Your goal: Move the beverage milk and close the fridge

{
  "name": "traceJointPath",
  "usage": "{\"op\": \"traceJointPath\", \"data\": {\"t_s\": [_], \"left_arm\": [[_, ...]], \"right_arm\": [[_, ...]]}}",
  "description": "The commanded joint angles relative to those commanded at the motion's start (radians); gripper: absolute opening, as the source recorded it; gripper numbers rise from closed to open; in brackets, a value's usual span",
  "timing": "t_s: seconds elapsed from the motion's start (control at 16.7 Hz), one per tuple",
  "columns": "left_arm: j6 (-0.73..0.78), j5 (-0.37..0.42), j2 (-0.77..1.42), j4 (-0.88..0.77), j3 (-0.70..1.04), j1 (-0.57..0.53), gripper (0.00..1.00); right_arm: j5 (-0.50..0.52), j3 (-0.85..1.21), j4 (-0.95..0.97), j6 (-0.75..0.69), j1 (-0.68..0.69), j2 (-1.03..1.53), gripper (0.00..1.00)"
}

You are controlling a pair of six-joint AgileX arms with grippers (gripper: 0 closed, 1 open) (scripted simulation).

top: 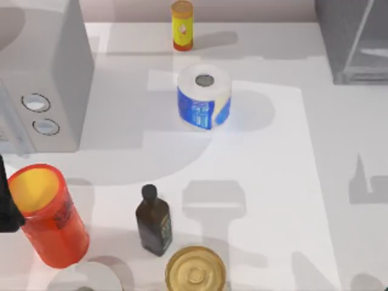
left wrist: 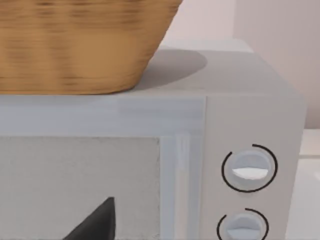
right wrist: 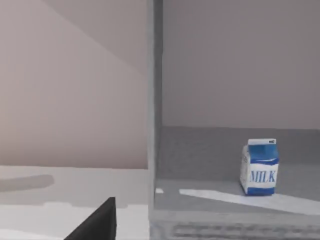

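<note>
Right tool (right wrist: 95,222) shows as one dark finger tip in its wrist view, so can't tell if spread or pressed together. Ahead of it the beverage milk (right wrist: 259,166) stands upright inside the fridge (top: 354,42) (far right desk corner), door open. Right arm is nearer. Left arm (top: 7,200) idles at the desk's left edge, facing the knobbed box (top: 45,73).

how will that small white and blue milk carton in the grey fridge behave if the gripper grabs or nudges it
The small white and blue milk carton stands upright, taller than it is wide, so a high nudge would probably tip it. Its flat box sides should suit a two-finger pinch, though thin card may dent. It sits on the grey fridge floor and would likely slide rather than roll.
</note>
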Motion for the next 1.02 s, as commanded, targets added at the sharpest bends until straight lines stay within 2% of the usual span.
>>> {"op": "traceJointPath", "data": {"t_s": [0.36,0.78,1.02], "left_arm": [[0.000,0.000,0.000,0.000,0.000,0.000,1.00],[0.000,0.000,0.000,0.000,0.000,0.000,1.00],[0.000,0.000,0.000,0.000,0.000,0.000,1.00]], "right_arm": [[0.044,-0.236,-0.062,-0.001,0.010,-0.290,1.00],[0.046,-0.245,-0.065,-0.001,0.009,-0.300,1.00],[0.045,-0.185,-0.173,-0.002,0.010,-0.374,1.00]]}}
